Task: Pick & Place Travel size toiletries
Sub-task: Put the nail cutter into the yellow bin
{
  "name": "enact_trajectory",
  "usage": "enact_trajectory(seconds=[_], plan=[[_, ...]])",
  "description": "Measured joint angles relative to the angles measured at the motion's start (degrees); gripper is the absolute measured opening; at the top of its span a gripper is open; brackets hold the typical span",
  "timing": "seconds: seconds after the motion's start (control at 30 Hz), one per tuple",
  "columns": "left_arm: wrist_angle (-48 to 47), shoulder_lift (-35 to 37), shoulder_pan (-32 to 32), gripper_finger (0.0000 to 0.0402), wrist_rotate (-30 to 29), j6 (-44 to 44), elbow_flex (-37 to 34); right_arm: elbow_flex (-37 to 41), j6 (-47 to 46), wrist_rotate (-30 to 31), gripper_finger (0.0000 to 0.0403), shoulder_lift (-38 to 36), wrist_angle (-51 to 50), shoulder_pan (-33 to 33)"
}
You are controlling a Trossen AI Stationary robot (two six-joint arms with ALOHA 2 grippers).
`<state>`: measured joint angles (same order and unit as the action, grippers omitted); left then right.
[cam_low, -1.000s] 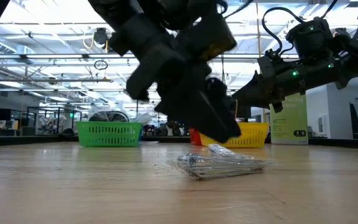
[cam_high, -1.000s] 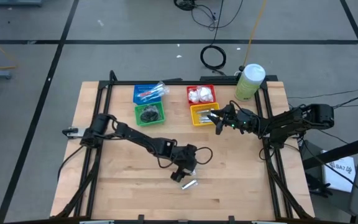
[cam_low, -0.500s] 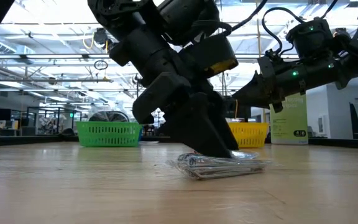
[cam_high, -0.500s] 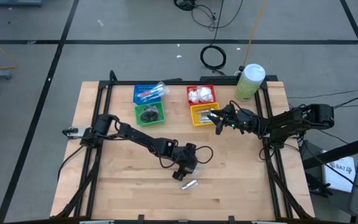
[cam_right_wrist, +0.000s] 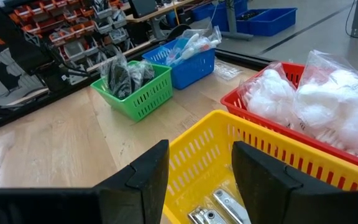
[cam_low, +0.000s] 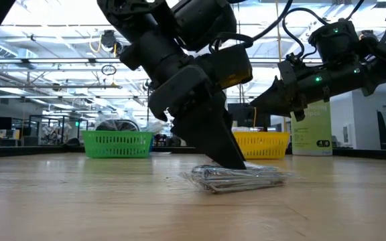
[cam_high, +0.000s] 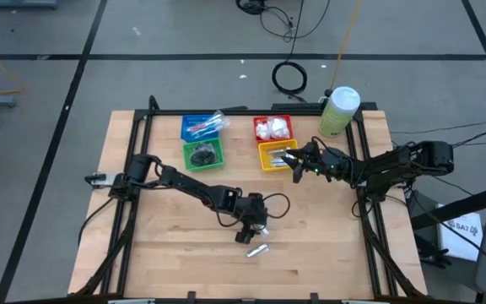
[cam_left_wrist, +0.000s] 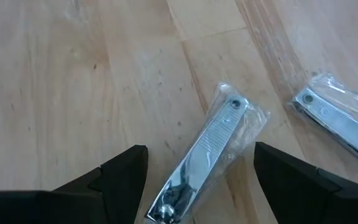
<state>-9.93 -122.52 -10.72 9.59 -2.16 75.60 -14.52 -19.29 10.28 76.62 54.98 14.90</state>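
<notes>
Left pincer (cam_high: pixel 255 231) is spread wide, tips pointing down at the table (cam_high: pixel 167 253), straddling a silver nail clipper in clear wrap (cam_left_wrist: pixel 204 158); neither finger (cam_left_wrist: pixel 120 177) touches it in the left wrist view. A second wrapped clipper (cam_left_wrist: pixel 337 127) lies just beside the first, outside the fingers. In the low view the left pincer's tip (cam_low: pixel 223 150) sits right at the wrapped clippers (cam_low: pixel 240 178), which lie flat on the table near its front-middle. Right pincer (cam_high: pixel 292 162) hovers over the yellow basket (cam_high: pixel 270 157), fingers (cam_right_wrist: pixel 263 171) apart, nothing between them; more silver clippers (cam_right_wrist: pixel 219 208) sit in the bottom of that basket. Red basket (cam_high: pixel 273 128) just behind it holds white puffy packets (cam_right_wrist: pixel 319 102). Green basket (cam_high: pixel 202 154) holds dark discs (cam_right_wrist: pixel 126 74); blue basket (cam_high: pixel 201 127) beside it holds wrapped toothbrushes (cam_right_wrist: pixel 194 43). Pale-green canister (cam_high: pixel 339 110) stands at the table's far right corner.
</notes>
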Motion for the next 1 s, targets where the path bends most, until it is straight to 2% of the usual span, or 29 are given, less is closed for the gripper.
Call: enact_trajectory(seconds=[0.1, 0.2, 0.33, 0.47, 0.7, 0.83, 0.93, 1.0], plan=[[0.0, 0.0, -0.3, 0.0287, -0.1, -0.6, 0.0, 0.0, 0.0, 0.0, 0.0167, 0.0, 0.0, 0.0], [0.0, -0.1, -0.5, 0.0266, -0.3, -1.1, -0.1, 0.0, 0.0, 0.0, 0.0167, 0.0, 0.0, 0.0], [0.1, -0.1, -0.6, 0.0212, -0.2, -1.1, -0.1, 0.0, 0.0, 0.0, 0.0167, 0.0, 0.0, 0.0], [2.1, -0.1, -0.7, 0.0157, -4.0, 0.0, -0.3, 0.0, 0.0, 0.0, 0.0167, 0.0, 0.0, 0.0], [3.4, -0.2, -0.8, 0.0093, -4.4, -2.4, -0.3, 0.0, 0.0, 0.0, 0.0167, 0.0, 0.0, 0.0], [3.6, -0.2, -1.1, 0.0043, -5.2, -3.5, -0.3, 0.0, 0.0, 0.0, 0.0167, 0.0, 0.0, 0.0], [3.4, 0.4, -1.1, 0.0038, -6.9, -4.5, -0.3, 0.0, 0.0, 0.0, 0.0167, 0.0, 0.0, 0.0], [2.3, 1.5, -1.4, 0.0038, -10.3, -6.3, -0.4, 0.0, -0.1, -0.1, 0.0167, 0.0, 0.0, 0.0]])
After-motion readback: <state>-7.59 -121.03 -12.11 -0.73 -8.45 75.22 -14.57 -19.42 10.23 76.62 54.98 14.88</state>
